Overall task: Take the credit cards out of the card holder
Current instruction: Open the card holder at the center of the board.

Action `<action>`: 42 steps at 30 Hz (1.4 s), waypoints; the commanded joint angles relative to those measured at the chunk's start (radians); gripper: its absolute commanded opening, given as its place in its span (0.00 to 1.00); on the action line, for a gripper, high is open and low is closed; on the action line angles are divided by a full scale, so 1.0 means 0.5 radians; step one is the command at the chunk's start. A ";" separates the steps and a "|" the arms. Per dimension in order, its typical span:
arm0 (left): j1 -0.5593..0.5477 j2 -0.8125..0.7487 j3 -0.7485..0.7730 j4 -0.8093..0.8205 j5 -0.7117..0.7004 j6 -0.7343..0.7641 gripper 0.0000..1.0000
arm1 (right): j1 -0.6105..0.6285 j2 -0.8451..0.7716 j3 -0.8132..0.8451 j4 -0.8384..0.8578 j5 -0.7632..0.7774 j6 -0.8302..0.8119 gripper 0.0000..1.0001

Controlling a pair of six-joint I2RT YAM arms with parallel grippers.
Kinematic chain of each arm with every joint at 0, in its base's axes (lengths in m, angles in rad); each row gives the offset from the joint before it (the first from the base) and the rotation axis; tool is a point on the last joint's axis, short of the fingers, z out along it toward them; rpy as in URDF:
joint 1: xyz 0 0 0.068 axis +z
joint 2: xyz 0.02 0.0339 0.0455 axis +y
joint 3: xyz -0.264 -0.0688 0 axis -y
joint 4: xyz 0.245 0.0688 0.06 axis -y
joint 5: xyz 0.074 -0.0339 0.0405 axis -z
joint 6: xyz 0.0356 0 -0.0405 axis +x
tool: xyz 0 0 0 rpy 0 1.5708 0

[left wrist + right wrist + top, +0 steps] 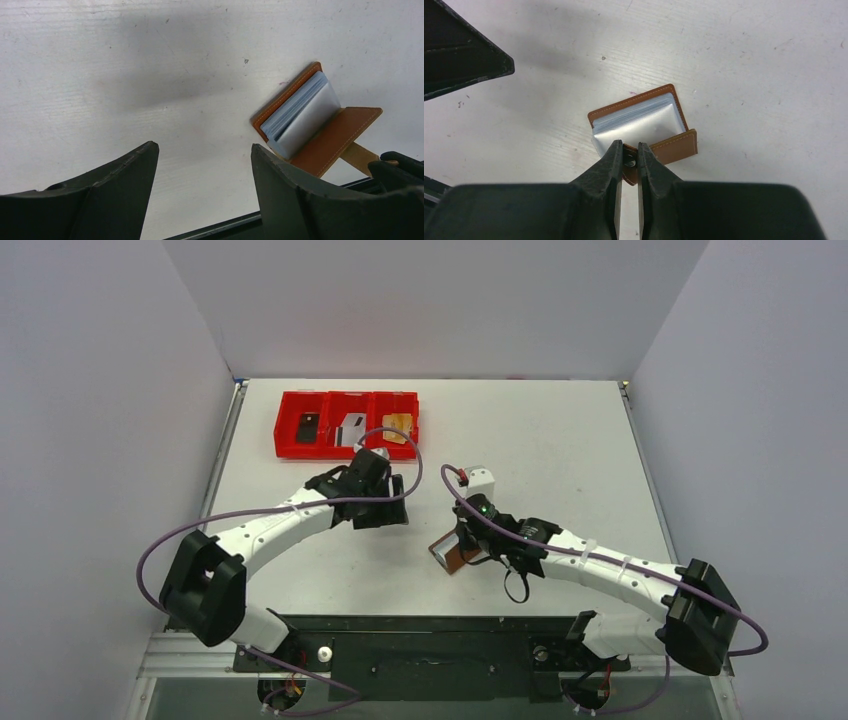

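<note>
From above, I see the card holder [452, 551] lying open near the table's [560, 440] front centre, my right gripper [468, 543] on it and my left gripper [392, 502] nearby, short of the red tray [346, 425]. Through the left wrist, my fingers [280, 185] stand apart and empty, the grey-blue pockets [300, 112] fanned ahead. Through the right wrist, my fingers [609, 165] are pinched together on the holder's strap tab [628, 159]. I'd judge the sleeves soft and slippery, the credit cards stiff and light, best taken by an exposed edge.
</note>
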 commanded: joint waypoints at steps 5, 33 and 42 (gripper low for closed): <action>0.009 0.078 0.007 0.128 0.039 -0.029 0.64 | -0.116 -0.082 0.027 -0.180 0.279 0.105 0.00; -0.158 0.365 0.138 0.188 0.167 -0.106 0.59 | -0.685 0.357 -0.203 -0.357 0.339 0.659 0.00; -0.159 0.334 0.106 0.163 0.105 -0.146 0.59 | -0.390 0.895 0.335 -0.296 0.404 0.460 0.00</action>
